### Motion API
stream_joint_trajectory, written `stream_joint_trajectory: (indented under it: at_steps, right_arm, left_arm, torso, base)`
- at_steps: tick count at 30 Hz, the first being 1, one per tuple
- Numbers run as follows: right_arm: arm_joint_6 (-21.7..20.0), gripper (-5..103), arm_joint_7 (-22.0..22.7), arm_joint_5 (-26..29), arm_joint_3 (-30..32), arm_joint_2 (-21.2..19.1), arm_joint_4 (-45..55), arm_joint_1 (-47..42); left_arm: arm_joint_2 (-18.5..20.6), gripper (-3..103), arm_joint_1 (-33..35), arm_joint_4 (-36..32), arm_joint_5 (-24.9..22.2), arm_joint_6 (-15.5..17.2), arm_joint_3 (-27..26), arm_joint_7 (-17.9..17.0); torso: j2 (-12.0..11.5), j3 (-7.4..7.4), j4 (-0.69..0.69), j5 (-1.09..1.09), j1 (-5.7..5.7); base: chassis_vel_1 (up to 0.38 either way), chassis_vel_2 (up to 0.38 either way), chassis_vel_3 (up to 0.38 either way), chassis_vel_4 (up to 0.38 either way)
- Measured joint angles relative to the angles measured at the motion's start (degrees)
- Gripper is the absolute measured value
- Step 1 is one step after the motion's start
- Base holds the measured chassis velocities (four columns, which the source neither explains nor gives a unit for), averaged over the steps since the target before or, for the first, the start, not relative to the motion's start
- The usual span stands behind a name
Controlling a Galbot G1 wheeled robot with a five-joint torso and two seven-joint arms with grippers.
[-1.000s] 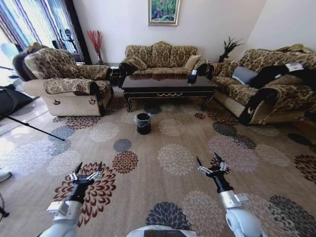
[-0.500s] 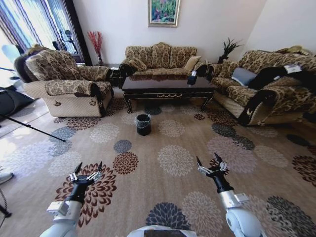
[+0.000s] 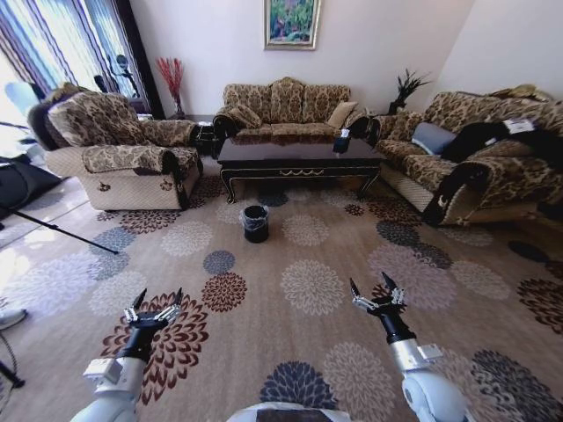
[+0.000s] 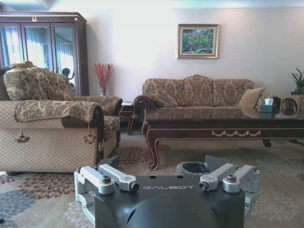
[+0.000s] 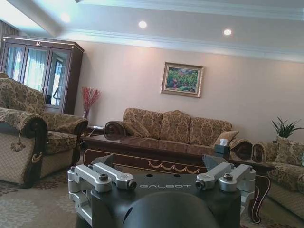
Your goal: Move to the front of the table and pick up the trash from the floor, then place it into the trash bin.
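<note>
Table lies crosswise, bin [image 3: 255,221] before it

a living room with pale walls and a white ceiling [image 5: 190,28] set with recessed spotlights. a framed landscape painting [image 3: 291,21] hangs above a three-seat patterned sofa [image 3: 287,104] at the far wall. a matching armchair [image 3: 119,149] stands at the left, another sofa [image 3: 479,154] at the right. a dark glass-fronted cabinet [image 4: 45,47] and red dried stems in a vase [image 3: 171,81] fill the left corner, a potted plant [image 3: 406,88] the right. daylight comes through curtained windows [image 3: 53,40].
</note>
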Motion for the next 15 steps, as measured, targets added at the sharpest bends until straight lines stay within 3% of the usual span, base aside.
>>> stream_joint_trajectory:
  at_steps: [15]
  right_arm:
    - [0.0, 100, 0.0, 0.0, 0.0, 0.0, 0.0, 0.0]
  left_arm:
    - [0.0, 100, 0.0, 0.0, 0.0, 0.0, 0.0, 0.0]
  torso:
    - [4.07, 2.37, 0.0, 0.0, 1.69]
  base:
    - [0.0, 0.0, 0.0, 0.0]
